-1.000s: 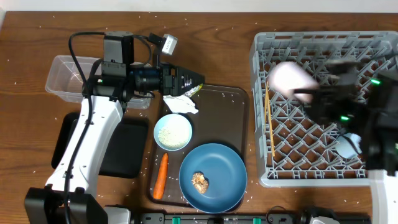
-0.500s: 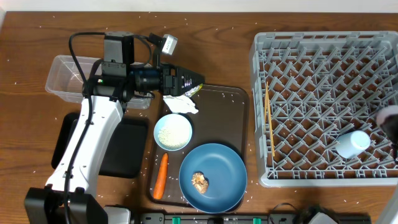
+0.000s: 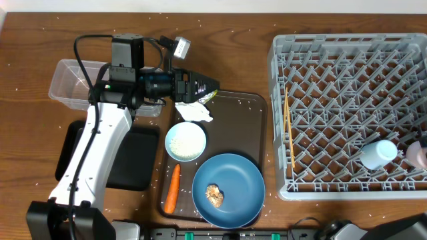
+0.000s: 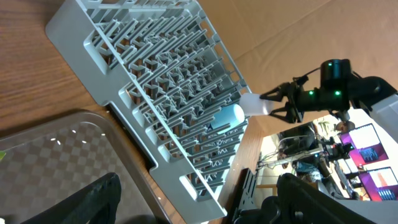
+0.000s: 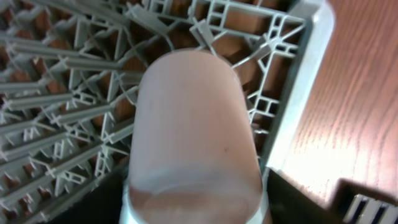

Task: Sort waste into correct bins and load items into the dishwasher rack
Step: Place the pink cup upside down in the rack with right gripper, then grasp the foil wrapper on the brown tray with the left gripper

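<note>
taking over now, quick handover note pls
Left hand open, empty, near the crumpled paper and wrapper at the serving tray's top edge.
Right hand shut on the pink cup at the rack's right edge.
Done: light-blue cup in rack.
Left: pink cup, plate with food lump, rice bowl, carrot, paper, wrapper; no waste visible in clear tub or black tray.

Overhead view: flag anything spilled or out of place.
White rice grains are all inside the small bowl, with none scattered over the table or the brown tray. Thin yellow chopsticks lie loose on the lattice floor of the dishwasher rack. Nothing looks damaged.
</note>
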Controlling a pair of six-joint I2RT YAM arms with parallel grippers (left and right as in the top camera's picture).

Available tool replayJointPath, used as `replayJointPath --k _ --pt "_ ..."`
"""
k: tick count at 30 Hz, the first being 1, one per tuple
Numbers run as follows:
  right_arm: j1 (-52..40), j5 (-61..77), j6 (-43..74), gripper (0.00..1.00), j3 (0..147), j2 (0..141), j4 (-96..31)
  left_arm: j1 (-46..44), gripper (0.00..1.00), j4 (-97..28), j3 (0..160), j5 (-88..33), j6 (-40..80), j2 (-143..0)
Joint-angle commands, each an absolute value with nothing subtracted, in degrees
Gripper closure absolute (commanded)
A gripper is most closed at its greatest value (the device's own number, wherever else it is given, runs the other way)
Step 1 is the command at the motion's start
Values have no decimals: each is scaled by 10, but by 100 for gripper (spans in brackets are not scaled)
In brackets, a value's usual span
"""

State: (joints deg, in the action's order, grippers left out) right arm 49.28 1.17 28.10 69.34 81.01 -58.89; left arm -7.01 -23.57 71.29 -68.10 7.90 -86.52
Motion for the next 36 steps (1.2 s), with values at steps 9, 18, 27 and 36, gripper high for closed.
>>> replayJointPath --k 9,18,27,36 --pt "508 236 226 12 750 775 -591 -71 19 -272 715 -643 55 -865" --pt "397 302 177 13 765 622 -609 -132 19 -389 713 -234 4 -868" --pt "227 225 174 17 764 595 -614 -221 19 -325 695 -14 4 -936" --pt "213 203 171 13 764 627 -631 -244 30 -216 695 -8 4 -1062"
